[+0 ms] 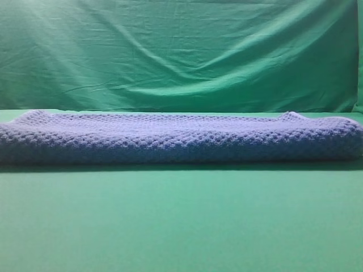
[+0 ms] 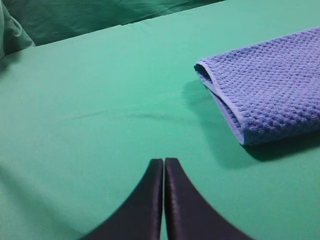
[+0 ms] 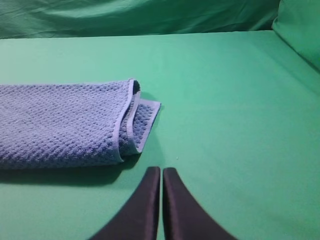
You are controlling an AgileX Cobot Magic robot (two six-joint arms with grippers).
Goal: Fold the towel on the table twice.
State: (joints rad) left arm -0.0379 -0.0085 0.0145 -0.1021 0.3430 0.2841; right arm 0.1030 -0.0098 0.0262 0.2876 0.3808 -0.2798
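towel [image 2: 270,92] folded, apart from both pincers

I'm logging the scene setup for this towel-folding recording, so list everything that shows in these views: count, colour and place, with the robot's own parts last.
towel: one, blue-grey with a bumpy weave, lying folded in layers as a long strip across the middle of the table; at its right end a lower layer sticks out past the upper one.
table: one, plain green, under the towel.
backdrop cloth: one, wrinkled green, hanging behind the table.
left gripper: one, black, shut and holding nothing, over bare table near the towel's left end.
right gripper: one, black, shut and holding nothing, over bare table near the towel's right end.
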